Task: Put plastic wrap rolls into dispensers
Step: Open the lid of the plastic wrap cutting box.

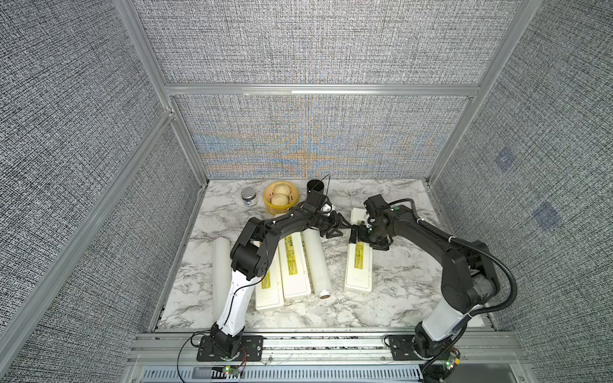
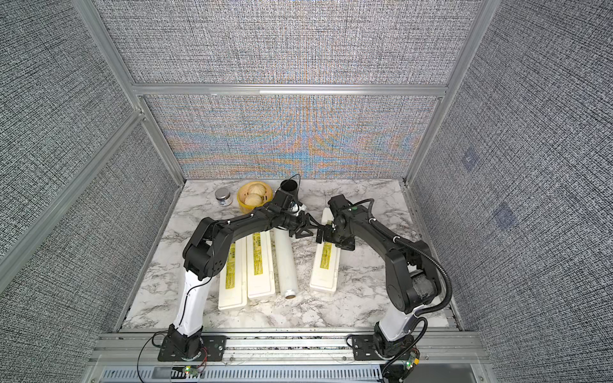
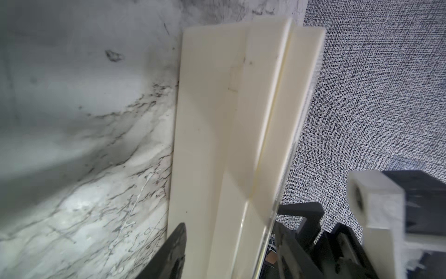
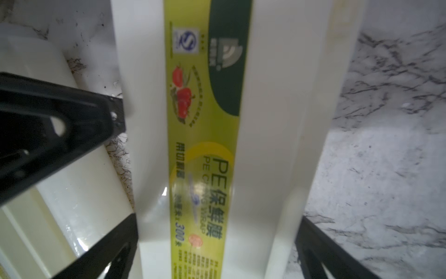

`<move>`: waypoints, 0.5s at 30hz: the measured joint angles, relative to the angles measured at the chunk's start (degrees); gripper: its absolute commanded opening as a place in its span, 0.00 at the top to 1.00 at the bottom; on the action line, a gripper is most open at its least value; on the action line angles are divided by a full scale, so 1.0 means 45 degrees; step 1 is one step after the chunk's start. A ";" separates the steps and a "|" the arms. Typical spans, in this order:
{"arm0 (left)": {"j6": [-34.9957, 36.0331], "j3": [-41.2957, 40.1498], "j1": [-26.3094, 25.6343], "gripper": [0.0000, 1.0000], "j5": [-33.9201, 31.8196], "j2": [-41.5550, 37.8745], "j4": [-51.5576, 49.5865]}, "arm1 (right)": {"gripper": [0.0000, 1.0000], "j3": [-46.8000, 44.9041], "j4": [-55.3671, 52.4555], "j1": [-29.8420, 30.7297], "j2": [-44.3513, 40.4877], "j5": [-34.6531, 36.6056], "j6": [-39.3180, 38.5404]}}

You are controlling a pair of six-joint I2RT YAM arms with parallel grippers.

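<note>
Left hand (image 1: 347, 226) is part open at the edge of the lone dispenser (image 1: 358, 272) beside a roll (image 1: 317, 265); right hand (image 1: 365, 239) straddles it, spread.

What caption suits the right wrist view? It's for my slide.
The right gripper straddles the labelled dispenser; a plastic wrap roll lies alongside.

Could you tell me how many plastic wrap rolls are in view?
2. Left roll: beside the left arm. Middle roll: between the middle dispenser and right dispenser. More may be hidden inside dispensers.
</note>
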 measured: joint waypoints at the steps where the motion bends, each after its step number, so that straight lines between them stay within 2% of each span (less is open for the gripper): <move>1: -0.0005 -0.0005 0.0044 0.42 -0.0005 -0.0068 -0.0005 | 0.01 0.0000 0.0029 0.0029 0.0083 0.0029 0.0010; 15: 0.0034 -0.0223 0.0189 0.42 -0.0068 -0.0107 0.0000 | 0.01 0.1151 -0.1336 0.0301 0.0112 0.0831 -0.0267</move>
